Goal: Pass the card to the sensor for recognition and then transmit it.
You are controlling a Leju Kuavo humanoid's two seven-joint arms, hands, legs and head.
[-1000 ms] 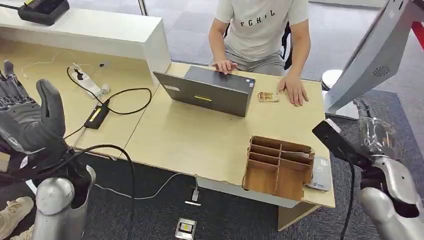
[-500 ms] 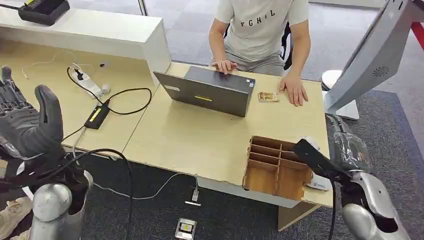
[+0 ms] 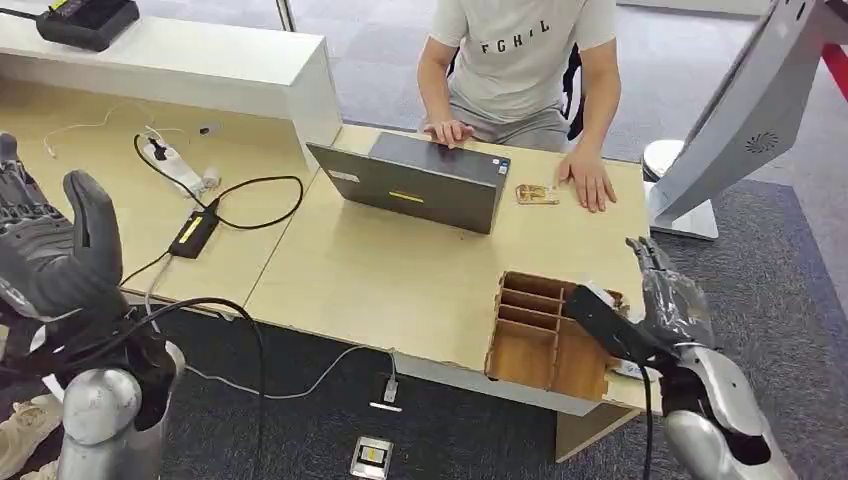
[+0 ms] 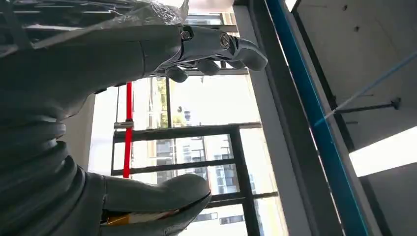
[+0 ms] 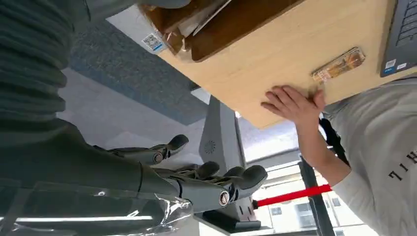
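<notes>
Overhead, the right hand [image 3: 668, 295] hovers open-fingered and empty beside the slotted brown wooden box [image 3: 553, 333]; the right wrist view reveals a white device [image 5: 139, 32] at that box's outer edge.

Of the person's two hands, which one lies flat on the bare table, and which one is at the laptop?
The hand beside the small orange card lies flat on the table. The other hand rests at the laptop, behind its raised lid.

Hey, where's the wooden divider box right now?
In the head view the wooden divider box sits at the table's near right corner, just left of the robot's right hand, with the laptop farther back.
</notes>
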